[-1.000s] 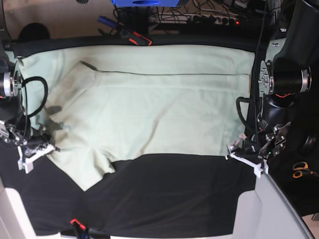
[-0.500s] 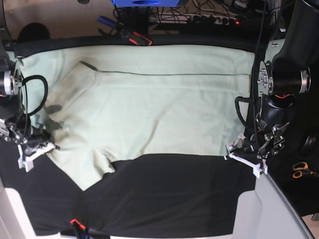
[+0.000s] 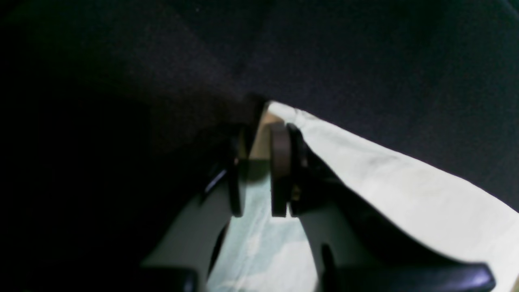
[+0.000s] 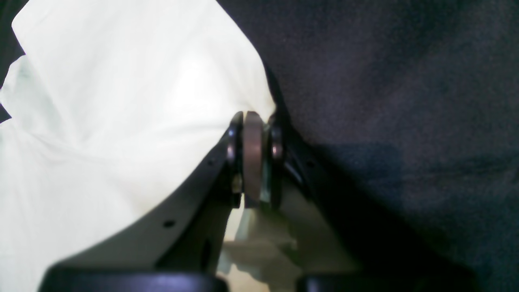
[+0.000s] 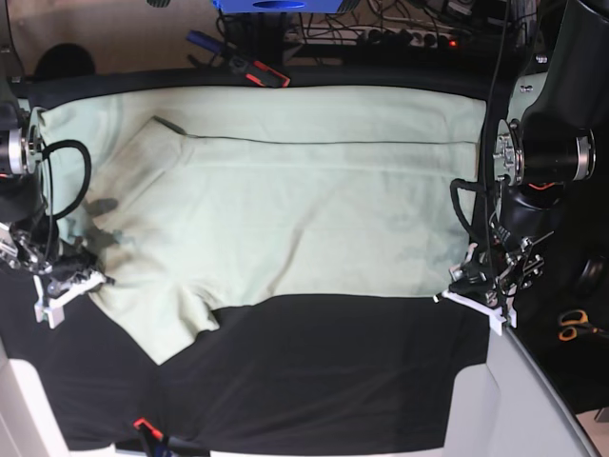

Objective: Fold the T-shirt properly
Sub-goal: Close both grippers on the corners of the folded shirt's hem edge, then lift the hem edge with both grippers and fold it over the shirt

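Observation:
The pale mint-green T-shirt (image 5: 285, 200) lies spread flat on the black table cover (image 5: 324, 371), one sleeve pointing to the lower left. My left gripper (image 5: 463, 286) is at the shirt's lower right corner. In the left wrist view its fingers (image 3: 279, 162) stand a narrow gap apart, with the corner of the T-shirt (image 3: 405, 182) lying between and over them. My right gripper (image 5: 67, 286) is at the shirt's left edge by the sleeve. In the right wrist view the right gripper (image 4: 253, 121) is shut on a pinch of the T-shirt (image 4: 121, 101).
Orange-handled scissors (image 5: 574, 327) lie off the cover at the far right. A red and black tool (image 5: 259, 73) and cables sit beyond the back edge. An orange clip (image 5: 145, 426) holds the cover's front edge. A white surface (image 5: 495, 400) borders the lower right.
The left gripper's jaws have narrowed from wide apart to almost closed around the shirt's lower right corner. The right gripper has stayed shut on the fabric and barely shifted.

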You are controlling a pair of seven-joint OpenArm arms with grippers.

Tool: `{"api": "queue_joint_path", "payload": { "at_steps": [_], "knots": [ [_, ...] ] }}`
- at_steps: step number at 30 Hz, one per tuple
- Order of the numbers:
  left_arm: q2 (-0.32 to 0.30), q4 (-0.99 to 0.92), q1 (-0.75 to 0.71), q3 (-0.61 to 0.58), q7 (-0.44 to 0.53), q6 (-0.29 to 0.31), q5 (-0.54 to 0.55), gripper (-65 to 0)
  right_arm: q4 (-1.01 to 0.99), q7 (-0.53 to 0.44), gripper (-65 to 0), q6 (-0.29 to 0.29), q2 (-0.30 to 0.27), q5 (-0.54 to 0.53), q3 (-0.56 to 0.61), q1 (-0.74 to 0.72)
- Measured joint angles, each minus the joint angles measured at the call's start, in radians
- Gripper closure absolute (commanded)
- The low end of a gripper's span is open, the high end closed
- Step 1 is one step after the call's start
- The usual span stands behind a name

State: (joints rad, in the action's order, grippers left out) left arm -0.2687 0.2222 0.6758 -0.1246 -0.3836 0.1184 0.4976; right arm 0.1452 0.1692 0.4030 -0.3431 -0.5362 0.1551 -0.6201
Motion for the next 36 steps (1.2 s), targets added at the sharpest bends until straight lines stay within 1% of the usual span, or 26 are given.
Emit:
{"api": "queue_joint_path", "payload": {
  "at_steps": [2,12,14,16,19,22,28,34,35,36],
  "knots": [
    [0.0,0.0,0.0,0.0,-0.002,0.002,0.0,0.0,0.0,0.0,0.0,0.0,0.0,0.0,0.0,0.0],
    [0.003,0.012,0.0,0.0,-0.014,0.001,0.003,0.0,0.0,0.0,0.0,0.0,0.0,0.0,0.0,0.0],
    [0.004,0.064,-0.015,0.0,-0.05,-0.004,-0.003,0.0,0.0,0.0,0.0,0.0,0.0,0.0,0.0,0.0],
    [0.008,0.092,-0.02,-0.001,-0.05,-0.003,-0.001,0.0,0.0,0.0,0.0,0.0,0.0,0.0,-0.003,0.0],
    [0.008,0.124,-0.026,-0.001,-0.084,-0.003,-0.003,0.0,0.0,-0.001,0.0,0.0,0.0,0.0,-0.004,0.0],
    [0.008,0.171,-0.046,-0.001,-0.086,-0.003,-0.004,0.0,0.003,-0.003,0.0,0.0,0.003,-0.001,-0.004,-0.002],
    [0.008,0.251,-0.1,-0.001,-0.086,-0.003,-0.003,0.0,0.079,0.003,0.0,0.0,0.005,-0.005,-0.004,0.006],
    [0.003,0.388,-0.199,0.005,-0.09,-0.003,-0.001,0.0,0.101,0.004,0.0,0.0,0.0,-0.005,-0.004,0.021],
    [0.0,0.414,-0.214,0.006,-0.108,-0.003,-0.002,0.0,0.104,0.004,0.0,0.0,0.0,-0.006,-0.004,0.023],
    [-0.006,0.446,-0.23,0.006,-0.146,-0.002,0.003,0.0,0.105,0.003,0.0,0.0,0.0,-0.008,-0.004,0.025]
  ]
}}
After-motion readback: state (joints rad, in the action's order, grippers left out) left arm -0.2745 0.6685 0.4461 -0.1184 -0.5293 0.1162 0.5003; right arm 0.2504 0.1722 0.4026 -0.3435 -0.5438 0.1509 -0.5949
